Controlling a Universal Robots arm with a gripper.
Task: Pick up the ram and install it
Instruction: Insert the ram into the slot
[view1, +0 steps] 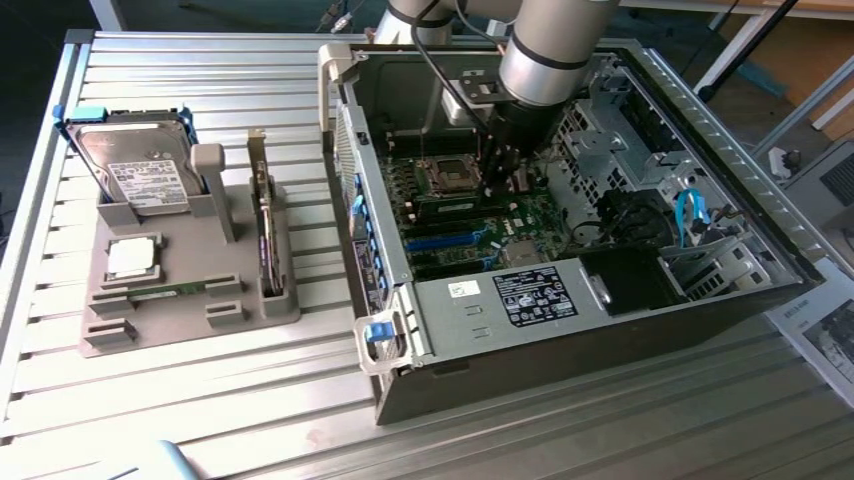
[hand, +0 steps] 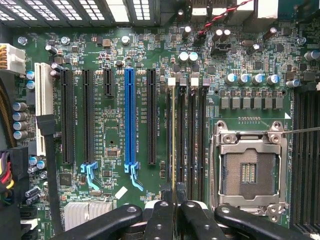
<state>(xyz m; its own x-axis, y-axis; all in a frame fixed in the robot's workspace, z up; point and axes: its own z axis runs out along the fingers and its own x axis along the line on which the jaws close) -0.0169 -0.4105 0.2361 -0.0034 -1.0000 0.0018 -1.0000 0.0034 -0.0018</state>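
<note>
The gripper (hand: 173, 194) is reaching down into the open computer case (view1: 561, 330) and hanging over the motherboard (hand: 115, 55), just beside the empty processor socket (hand: 250, 172). Its black fingers (hand: 161, 215) are pressing together on the ram (hand: 173, 130), pinching it by one end. In the wrist view the ram is showing edge-on, as a thin yellowish line running straight away from the fingertips.

The ram is standing over the bank of black memory slots (hand: 192, 135), which is lying between the processor socket and the blue expansion slot (hand: 130, 115). It is lining up with the slot of that bank farthest from the socket. Whether it is seated there I cannot tell.

Well apart from the socket, outside the case, a grey parts holder (view1: 160, 325) is sitting on the slatted worktop (view1: 200, 400), carrying a hard drive (view1: 134, 165) upright.
</note>
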